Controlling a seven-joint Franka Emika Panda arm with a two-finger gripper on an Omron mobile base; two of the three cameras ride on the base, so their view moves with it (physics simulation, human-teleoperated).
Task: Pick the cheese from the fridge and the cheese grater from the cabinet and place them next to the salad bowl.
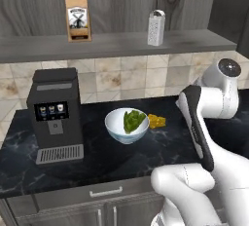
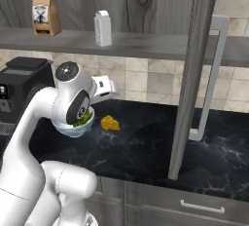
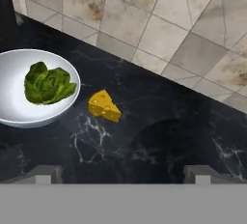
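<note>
The cheese [image 3: 104, 106] [image 1: 156, 121] [image 2: 110, 122], a small yellow wedge, lies on the black counter just right of the salad bowl [image 3: 14, 117] [image 1: 115, 131] [image 2: 63, 130], apart from it. The bowl is white and holds green leaves. On the long shelf of the cabinet [image 1: 112, 45] [image 2: 146, 45] the cheese grater [image 1: 156, 27] [image 2: 102, 28] stands upright. My gripper [image 3: 123, 175] [image 2: 103, 87] hovers above the counter near the cheese, open, with nothing between its fingers. The fridge is out of view.
A brown paper bag [image 1: 78, 18] [image 2: 44, 14] stands on the shelf left of the grater. A black coffee machine [image 1: 54, 115] sits left of the bowl. The open cabinet door [image 2: 194, 74] with its white handle [image 2: 214, 74] hangs over the counter to the right.
</note>
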